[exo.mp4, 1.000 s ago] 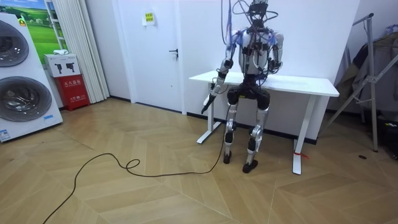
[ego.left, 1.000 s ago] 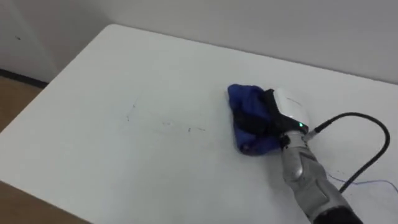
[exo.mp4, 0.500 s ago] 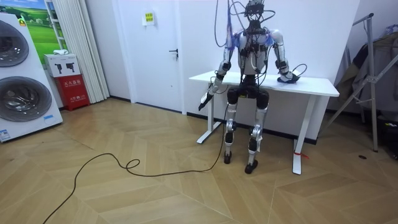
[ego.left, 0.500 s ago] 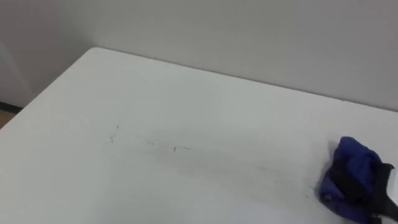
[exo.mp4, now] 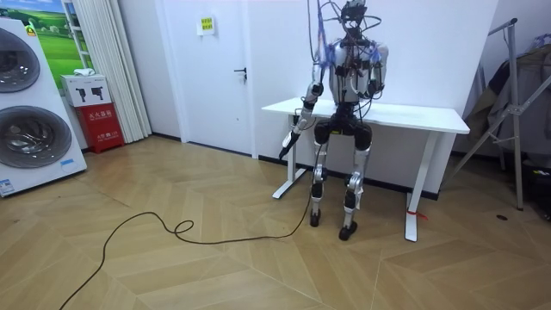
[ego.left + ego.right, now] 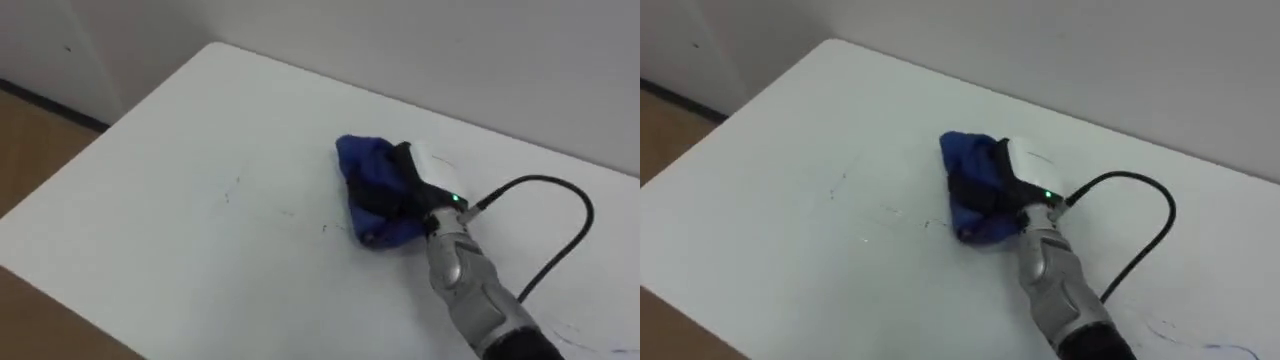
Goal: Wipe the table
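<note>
A crumpled blue cloth (image 6: 362, 178) lies near the middle of the white table (image 6: 190, 250). My right hand (image 6: 418, 178) rests on its right side, dark fingers curled into the folds, with the forearm coming in from the lower right. The right eye view shows the same cloth (image 6: 962, 172) and right hand (image 6: 1018, 165). In the room view I stand at the table's front edge, and my left hand (image 5: 287, 146) hangs beside the table's end on the room view's left.
Faint dark marks (image 6: 325, 228) dot the table left of the cloth. A black cable (image 6: 562, 205) loops over the table right of my hand. The wall runs close behind the table. Wooden floor lies beyond the table's left edge.
Half a second ago my right arm reached far out to the right with the cloth. It has since swept the cloth back left to the table's middle; the eye views shifted too.
</note>
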Robot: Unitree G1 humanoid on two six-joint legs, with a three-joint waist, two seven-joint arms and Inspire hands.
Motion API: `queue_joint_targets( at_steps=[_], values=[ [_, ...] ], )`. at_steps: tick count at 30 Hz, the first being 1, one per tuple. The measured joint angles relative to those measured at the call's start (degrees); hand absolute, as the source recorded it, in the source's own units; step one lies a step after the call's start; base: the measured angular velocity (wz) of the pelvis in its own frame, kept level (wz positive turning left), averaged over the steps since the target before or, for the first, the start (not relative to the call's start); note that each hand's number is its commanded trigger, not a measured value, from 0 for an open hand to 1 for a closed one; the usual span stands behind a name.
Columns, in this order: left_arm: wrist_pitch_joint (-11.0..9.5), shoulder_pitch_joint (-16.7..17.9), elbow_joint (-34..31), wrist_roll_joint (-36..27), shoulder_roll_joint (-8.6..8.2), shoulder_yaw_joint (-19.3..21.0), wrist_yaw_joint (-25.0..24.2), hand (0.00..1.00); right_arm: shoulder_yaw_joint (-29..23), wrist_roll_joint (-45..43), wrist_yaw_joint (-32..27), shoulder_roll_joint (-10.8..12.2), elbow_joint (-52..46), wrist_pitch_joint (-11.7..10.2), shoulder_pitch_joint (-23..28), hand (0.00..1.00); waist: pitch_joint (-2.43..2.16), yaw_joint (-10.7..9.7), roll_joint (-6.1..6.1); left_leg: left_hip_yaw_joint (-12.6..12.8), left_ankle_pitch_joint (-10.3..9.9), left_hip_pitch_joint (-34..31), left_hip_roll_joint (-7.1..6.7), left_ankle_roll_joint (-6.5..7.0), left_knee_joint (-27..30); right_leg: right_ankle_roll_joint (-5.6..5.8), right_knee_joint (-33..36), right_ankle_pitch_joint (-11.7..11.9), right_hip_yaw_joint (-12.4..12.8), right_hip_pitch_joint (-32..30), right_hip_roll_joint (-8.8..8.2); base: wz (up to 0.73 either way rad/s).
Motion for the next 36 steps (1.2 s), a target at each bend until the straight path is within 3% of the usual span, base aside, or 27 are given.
queue_joint_targets(
  at_steps=[2,3,5,8,11,13,15,18,20,21,22,23,25,26,27,29,31,33,35,36],
  values=[
    [-0.03,0.62,1.00,2.56,-0.03,2.87,-0.80,0.00,-3.97,-2.46,-5.34,-0.04,0.12,-5.08,5.80,1.00,0.07,-3.55,0.14,0.04,0.07,0.56,-0.84,0.27,-0.08,0.95,-1.17,-0.14,-0.41,1.21,-0.59,0.11],
    [-0.07,0.69,1.04,3.51,0.03,4.34,-0.77,0.00,-5.42,-2.53,-7.15,-0.21,-0.28,-6.07,8.31,1.00,-0.14,-4.26,-0.10,0.06,-0.10,1.07,-0.96,0.58,-0.25,1.51,-1.30,-0.51,-0.48,1.67,-0.97,0.14],
    [-0.28,0.74,1.21,5.77,0.64,7.96,-0.49,0.00,-10.91,-1.78,-14.45,-2.57,-1.79,-8.62,18.60,1.00,-0.99,-7.21,-0.41,0.46,-0.69,2.76,-1.60,1.47,-0.43,2.32,-1.24,-1.25,-0.58,3.43,-1.66,-0.02],
    [-0.71,0.18,1.13,5.84,0.95,8.06,-0.42,0.00,-17.30,-0.19,-21.79,-5.93,0.01,-9.86,26.50,1.00,-1.67,-8.98,0.06,1.71,-1.41,4.14,-1.93,2.31,-0.34,3.01,-0.98,-1.16,1.32,4.07,-2.19,-0.31],
    [-0.95,-1.27,0.13,5.57,0.99,7.91,-0.55,0.00,-21.06,2.28,-23.60,-6.21,3.55,-9.90,27.29,1.00,-2.04,-11.28,-0.21,2.02,-1.80,3.85,-2.00,2.85,0.61,3.34,-0.95,-0.21,1.84,4.12,-2.35,-0.12],
    [-1.86,-3.18,0.10,5.52,0.93,7.66,-0.55,0.00,-21.71,3.07,-23.50,-6.25,4.30,-9.59,26.96,1.00,-2.04,-10.75,-0.21,2.63,-1.79,3.74,-1.96,3.00,0.80,3.44,-0.91,-0.01,1.88,3.82,-2.59,-0.12],
    [-2.80,-3.71,-0.02,4.45,1.11,5.59,-0.14,0.00,-21.43,4.26,-22.86,-5.89,4.52,-8.11,25.72,1.00,-2.06,-10.54,-0.15,2.88,-1.86,3.84,-1.98,2.96,0.87,3.66,-0.93,0.17,2.12,3.79,-2.64,-0.13],
    [-2.71,-4.26,0.00,1.86,0.86,2.22,0.47,0.00,-19.56,5.87,-21.60,-4.40,3.24,-3.93,22.63,1.00,-2.05,-9.20,0.00,4.87,-1.86,3.65,-1.20,2.96,0.85,3.25,-0.94,1.27,4.77,2.45,-1.94,-0.37],
    [-2.49,-4.90,0.44,0.48,-0.08,0.82,0.85,0.00,-17.84,5.50,-17.12,-2.87,-0.98,1.92,20.09,1.00,-2.04,-7.54,-0.02,6.31,-1.75,2.86,-0.50,2.67,0.92,2.74,-0.73,2.03,4.95,0.95,-1.51,-0.44],
    [-2.47,-5.03,0.79,0.30,-0.17,0.27,0.88,0.00,-17.01,5.34,-15.35,-2.50,-2.63,3.61,19.30,1.00,-2.01,-6.94,0.03,6.40,-1.68,2.72,-0.14,2.57,0.90,2.58,-0.52,2.15,5.07,0.52,-1.39,-0.47],
    [-2.20,-5.42,1.46,0.29,0.14,-1.02,0.92,0.00,-13.43,5.32,-12.03,-1.85,-3.92,6.22,16.26,1.00,-1.95,-5.15,0.11,6.52,-1.59,2.49,0.03,2.40,0.90,2.16,-0.39,2.43,5.84,-0.39,-0.88,-0.56],
    [-1.95,-5.64,1.96,-0.21,0.36,-1.35,1.21,0.00,-9.16,5.28,-8.33,-0.50,-3.98,7.49,11.70,1.00,-1.85,-4.03,0.12,6.20,-1.46,2.35,0.16,2.14,0.86,2.04,-0.42,2.52,6.18,-0.95,-0.44,-0.51],
    [-1.03,-5.69,2.83,-0.20,0.28,-2.20,1.73,0.00,-3.90,3.51,-3.54,1.41,-3.97,8.28,5.63,1.00,-1.35,-3.18,0.34,5.69,-1.17,1.89,0.58,1.66,0.82,1.46,-0.37,2.45,6.04,-1.27,0.07,-0.01],
    [-0.48,-5.69,2.07,-0.20,0.02,-3.08,1.69,0.00,-0.30,2.86,-0.89,1.63,-3.99,8.00,2.64,1.00,-0.89,-2.11,0.61,5.32,-1.04,1.58,0.69,1.46,0.78,1.25,-0.25,2.32,5.85,-1.48,0.25,0.25],
    [-0.42,-5.17,1.53,-0.03,-0.07,-3.30,1.60,0.00,0.70,2.74,0.51,1.67,-4.04,7.70,1.52,1.00,-0.71,-1.41,0.74,4.89,-0.97,1.43,0.65,1.36,0.73,1.11,-0.18,2.20,5.59,-1.52,0.27,0.34],
    [0.19,-2.82,-0.41,0.38,-0.07,-3.15,1.53,0.00,2.39,2.79,3.78,1.72,-3.92,5.95,-0.22,1.00,-0.62,0.17,1.06,3.64,-0.51,1.36,0.17,1.47,0.27,1.14,-0.41,1.70,3.86,-1.09,0.00,0.46],
    [1.10,-0.81,-0.33,0.32,0.01,-2.05,1.51,0.00,2.16,2.72,2.87,1.53,-2.37,3.98,1.17,1.00,-0.67,0.14,1.02,2.57,-0.51,1.36,-0.05,1.43,0.02,1.17,-0.94,1.68,2.60,-0.27,-0.05,0.31],
    [1.73,1.15,-0.18,0.20,-0.01,-1.30,1.49,0.00,1.83,1.35,1.02,1.28,-1.85,1.03,2.65,1.00,-0.68,-1.58,1.00,1.60,-0.78,1.51,-0.14,1.30,0.04,1.19,-1.08,1.69,1.21,0.44,0.01,0.29],
    [1.65,1.56,0.22,0.43,-0.14,0.84,1.47,0.00,-1.46,-0.19,-3.24,0.96,-1.03,-3.44,6.67,1.00,-0.61,-4.48,1.01,0.91,-0.90,2.63,-0.28,1.35,-0.51,1.27,-1.26,1.65,-0.15,2.12,-0.12,0.41],
    [1.62,1.32,0.24,0.64,-0.14,1.54,1.47,0.00,-2.54,-0.17,-4.52,0.71,-0.96,-4.29,7.80,1.00,-0.59,-4.78,0.87,1.02,-0.90,2.82,-0.21,1.35,-0.81,1.42,-1.36,1.55,-0.05,2.15,-0.23,0.09]
  ],
)
